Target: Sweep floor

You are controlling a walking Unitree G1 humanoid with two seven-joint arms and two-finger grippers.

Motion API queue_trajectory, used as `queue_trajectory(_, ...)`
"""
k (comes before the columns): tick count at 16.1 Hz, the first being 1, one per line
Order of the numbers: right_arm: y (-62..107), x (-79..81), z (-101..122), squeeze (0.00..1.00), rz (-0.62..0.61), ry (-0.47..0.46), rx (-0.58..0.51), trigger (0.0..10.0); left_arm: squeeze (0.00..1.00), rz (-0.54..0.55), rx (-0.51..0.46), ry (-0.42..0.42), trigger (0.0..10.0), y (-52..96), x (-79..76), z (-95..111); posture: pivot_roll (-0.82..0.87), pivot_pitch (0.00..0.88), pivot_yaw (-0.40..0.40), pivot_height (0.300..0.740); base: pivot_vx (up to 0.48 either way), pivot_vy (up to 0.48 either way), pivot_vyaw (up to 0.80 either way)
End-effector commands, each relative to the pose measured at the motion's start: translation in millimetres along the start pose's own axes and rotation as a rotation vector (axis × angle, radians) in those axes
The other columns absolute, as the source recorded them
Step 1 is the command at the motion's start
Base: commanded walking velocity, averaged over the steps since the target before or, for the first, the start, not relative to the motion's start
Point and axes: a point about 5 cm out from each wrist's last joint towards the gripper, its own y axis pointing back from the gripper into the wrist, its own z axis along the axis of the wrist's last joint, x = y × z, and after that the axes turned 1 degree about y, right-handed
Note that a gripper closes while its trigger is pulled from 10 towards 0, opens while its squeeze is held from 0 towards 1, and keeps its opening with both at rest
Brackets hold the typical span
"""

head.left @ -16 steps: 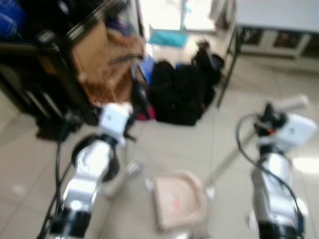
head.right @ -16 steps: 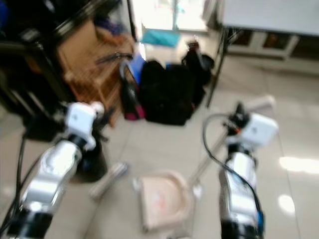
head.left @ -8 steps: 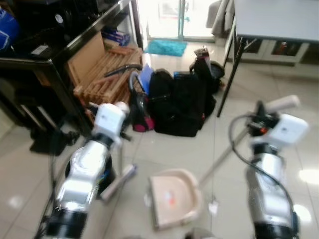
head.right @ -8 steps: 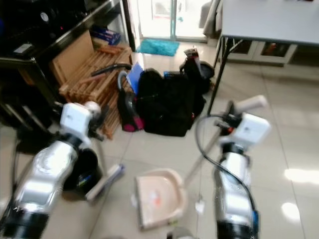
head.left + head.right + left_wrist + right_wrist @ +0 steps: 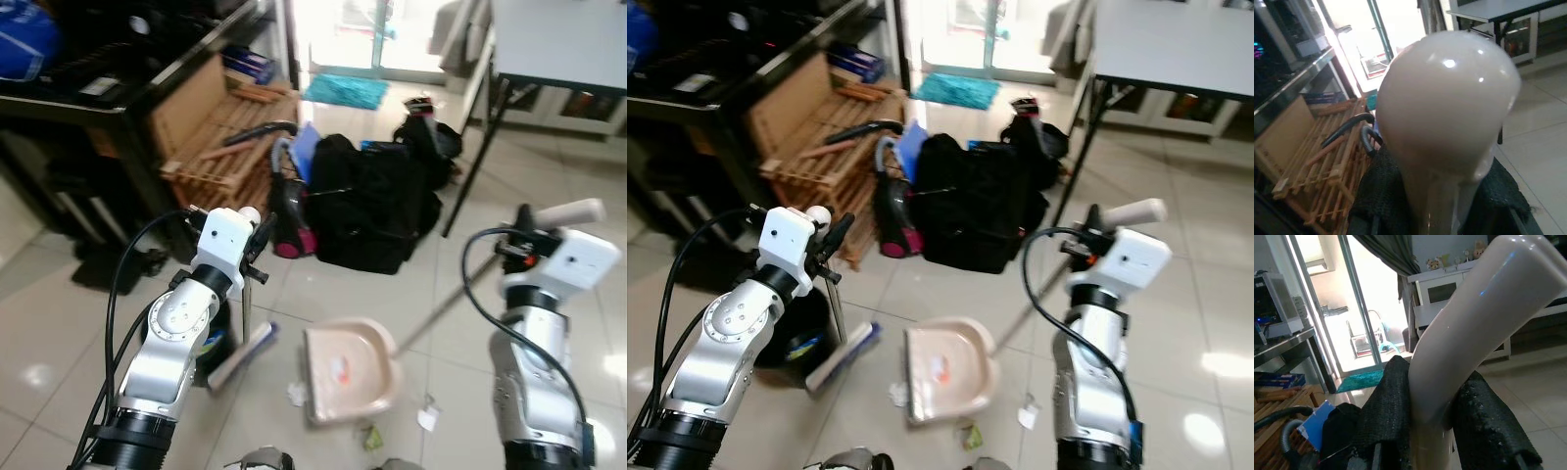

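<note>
Since a second ago our head has swung a little, so the whole scene is sitting further to 3 o'clock and showing sharper; the dustpan and broom are keeping their places relative to our arms. We are gripping the broom handle (image 5: 1447, 122) in our left hand (image 5: 257, 238), the black fingers (image 5: 1383, 196) closed on either side of its rounded cream top. From there the dark pole is running down to the broom head (image 5: 242, 355), which is resting on the tiled floor (image 5: 59, 323) at about 9 o'clock from the dustpan, just beside a black bucket (image 5: 794, 338).

Our right hand (image 5: 521, 235) is clamped on the curved cream dustpan handle (image 5: 1474, 318) — one black finger (image 5: 1388, 411) is pressing each side of it. The long shaft is slanting down toward 8 o'clock to the pink dustpan (image 5: 350, 370), lying flat on the floor between our two arms with a small orange speck inside it.

Bits of litter (image 5: 427, 418) are lying on the tiles around the pan's near edge, toward 6 o'clock.

Beyond the pan, at 12 o'clock, black bags (image 5: 370, 206) are slumping on the floor beside a vacuum cleaner (image 5: 291, 211) and a wooden crate (image 5: 220, 137). At 2 o'clock a white tabletop (image 5: 563, 44) is standing on dark legs.
</note>
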Motion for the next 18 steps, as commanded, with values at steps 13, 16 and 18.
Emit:
queue_trajectory(13,-1.5,-6.4,16.9,0.00,-0.060,0.065,0.063,10.0,0.00,0.027,-0.014,-0.010,10.0,0.2,0.4,4.3,-0.04,0.097,0.042,0.740,0.000,0.000,-0.37)
queue_trajectory(16,-0.5,-7.1,33.7,0.00,-0.085,0.063,0.054,10.0,0.00,0.041,-0.039,-0.012,10.0,-5.7,5.8,13.6,-0.05,0.101,0.049,0.740,0.000,0.000,-0.80)
queue_trajectory(18,2.0,-11.2,36.9,0.00,-0.128,0.059,0.082,10.0,0.00,0.034,-0.049,-0.011,10.0,-8.4,5.6,17.4,-0.05,0.101,0.056,0.740,0.000,0.000,-0.80)
